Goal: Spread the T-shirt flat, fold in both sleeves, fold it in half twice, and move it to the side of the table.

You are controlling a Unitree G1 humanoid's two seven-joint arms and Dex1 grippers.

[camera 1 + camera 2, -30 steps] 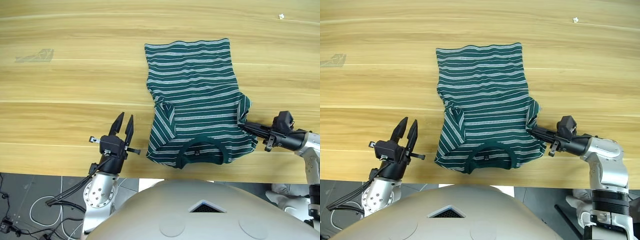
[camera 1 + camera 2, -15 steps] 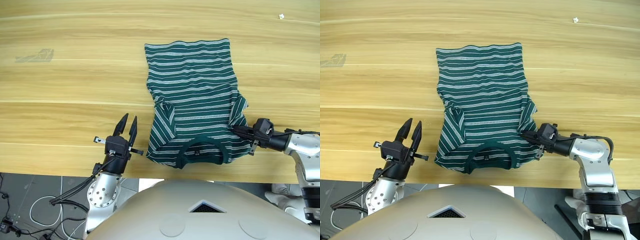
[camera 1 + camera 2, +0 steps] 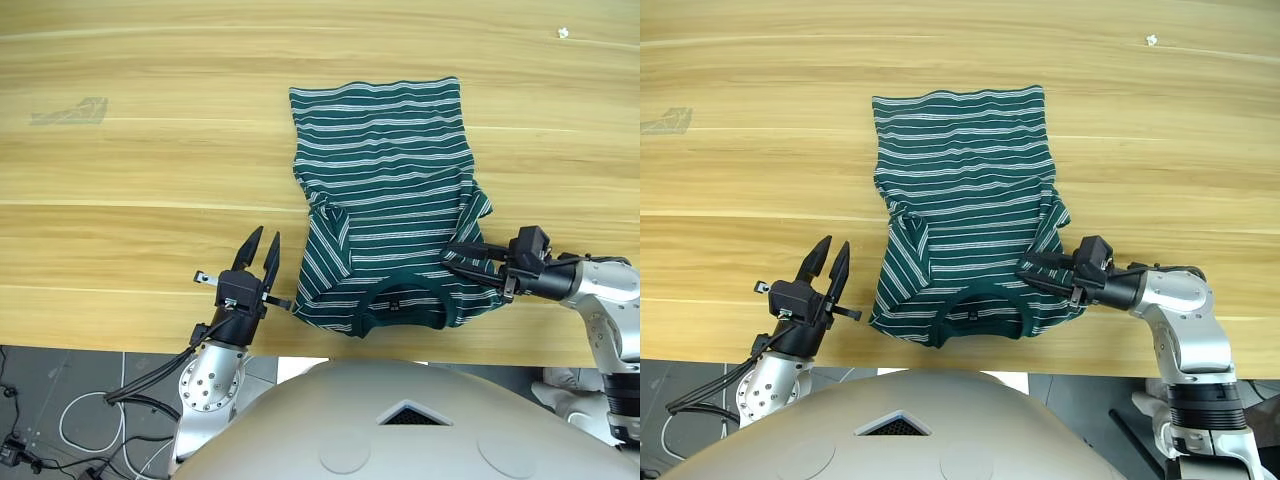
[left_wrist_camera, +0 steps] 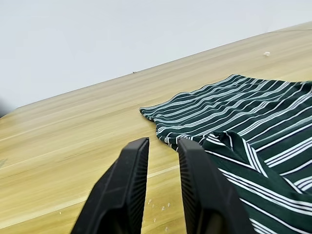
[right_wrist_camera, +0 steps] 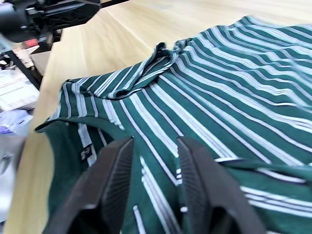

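Observation:
A dark green T-shirt [image 3: 385,190] with white stripes lies on the wooden table [image 3: 150,200], its collar [image 3: 403,303] towards the front edge. Its left sleeve is folded in over the body, and its right sleeve [image 3: 478,205] lies bunched inward. My right gripper [image 3: 447,257] hovers low over the shirt's right shoulder, fingers [image 5: 114,180] apart with the bunched sleeve's edge below them. My left gripper [image 3: 261,243] stands open just left of the shirt's lower left corner, a short gap away. In the left wrist view its fingers [image 4: 131,175] point at the shirt's edge [image 4: 161,131].
The table's front edge [image 3: 120,348] runs right below both grippers. A small white scrap [image 3: 563,32] lies at the far right, and a faint grey mark [image 3: 70,112] at the far left. Bare wood spreads left and beyond the shirt.
My right gripper has slid left from the shirt's right edge onto its shoulder, carrying the right sleeve inward. My left gripper has crept slightly right, closer to the shirt.

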